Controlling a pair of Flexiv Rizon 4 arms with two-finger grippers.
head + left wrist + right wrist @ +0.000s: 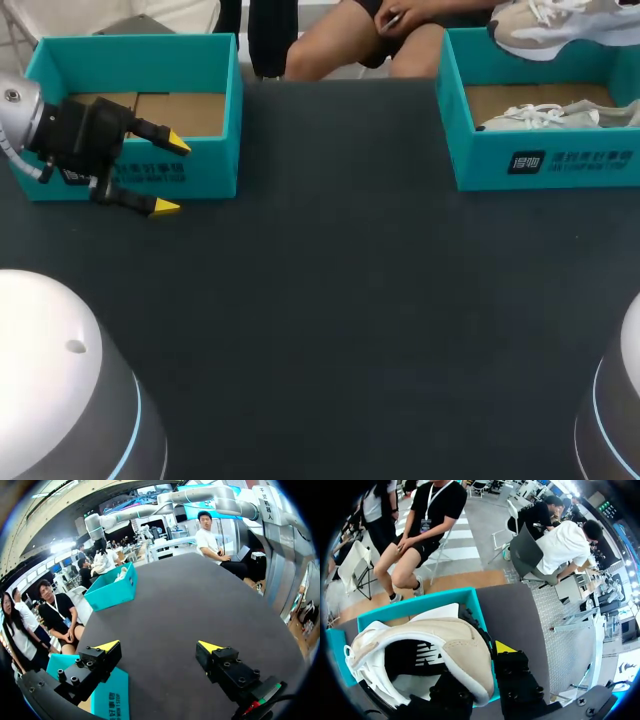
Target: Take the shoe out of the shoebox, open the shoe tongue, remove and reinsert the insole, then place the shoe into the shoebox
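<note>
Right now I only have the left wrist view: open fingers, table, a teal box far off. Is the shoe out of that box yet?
Observer: Yes. The right wrist view shows the right gripper shut on a beige shoe, above the right box.
Operator: So that box is empty?
Observer: No. The head view shows a second shoe lying inside it, laces showing.
Operator: And the box by my fingers?
Observer: From above, the left box beside the left gripper shows only a bare cardboard floor.
</note>
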